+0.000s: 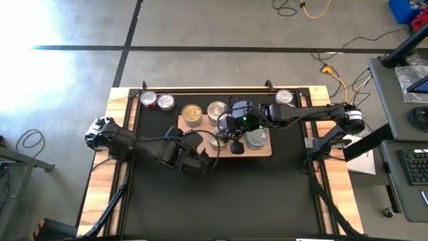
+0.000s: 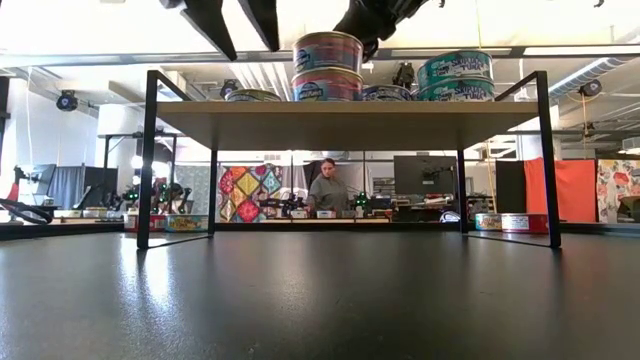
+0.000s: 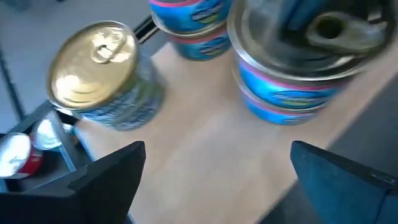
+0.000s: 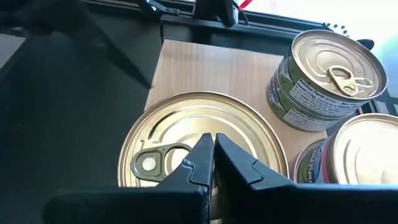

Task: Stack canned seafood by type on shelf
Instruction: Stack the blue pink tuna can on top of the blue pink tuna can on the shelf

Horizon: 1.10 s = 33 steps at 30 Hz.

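I have the left gripper (image 1: 200, 148) hovering at the near left corner of the shelf (image 1: 262, 150), its two dark fingers (image 3: 112, 180) spread wide with nothing between them; through its wrist camera I look past them onto bare pale wood, with a gold-lidded tin (image 3: 99, 71) to one side and a two-high stack of blue-and-pink labelled tins (image 3: 298, 68) to the other. My right gripper (image 4: 210, 163) is pinched fully shut with nothing in it, its tips poised right over the lid of a silver tin (image 4: 199, 140), close by the pull tab; I cannot tell whether they actually touch the metal. From above, the canned seafood sits mostly on the shelf: the gold tin (image 1: 192, 114) at the far left, stacks in the middle, a grey-lidded stack (image 1: 256, 138) near the right end. Four more tins wait off the shelf along the far edge of the black mat (image 1: 221, 201), a red-labelled tin (image 1: 148, 100) and its neighbour on the left and two (image 1: 285, 98) on the right. I judge these tins rigid and fairly dense for their size, with smooth, slick walls, so I would span the round side wall across its full width, never the lid or tab, and set each down flat since a stack tips easily.
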Each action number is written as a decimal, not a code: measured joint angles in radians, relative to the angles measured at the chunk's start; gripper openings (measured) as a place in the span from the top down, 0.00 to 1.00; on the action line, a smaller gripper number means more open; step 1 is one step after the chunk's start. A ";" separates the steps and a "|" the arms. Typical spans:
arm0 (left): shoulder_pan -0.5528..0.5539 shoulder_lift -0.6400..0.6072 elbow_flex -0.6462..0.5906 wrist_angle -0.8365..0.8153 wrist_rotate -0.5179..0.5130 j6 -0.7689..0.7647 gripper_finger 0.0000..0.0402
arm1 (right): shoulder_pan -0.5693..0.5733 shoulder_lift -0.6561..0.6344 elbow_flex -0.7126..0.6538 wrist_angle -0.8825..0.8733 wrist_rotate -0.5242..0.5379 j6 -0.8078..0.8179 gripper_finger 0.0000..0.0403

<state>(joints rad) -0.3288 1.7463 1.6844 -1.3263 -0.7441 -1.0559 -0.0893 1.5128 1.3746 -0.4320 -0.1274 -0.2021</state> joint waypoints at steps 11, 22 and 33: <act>0.107 -0.011 -0.018 -0.050 -0.008 0.113 0.21 | 0.058 -0.031 0.154 -0.254 0.003 0.045 0.97; 0.152 -0.089 -0.035 0.089 0.192 0.401 0.42 | 0.109 -0.021 0.152 -0.531 -0.002 0.192 0.97; 0.216 -0.098 -0.093 0.258 0.329 0.558 0.88 | 0.109 -0.006 0.150 -0.484 0.131 0.206 0.97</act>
<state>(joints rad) -0.1127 1.6482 1.5916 -1.0683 -0.4150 -0.4981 0.0193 1.5070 1.5248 -0.9163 0.0036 0.0041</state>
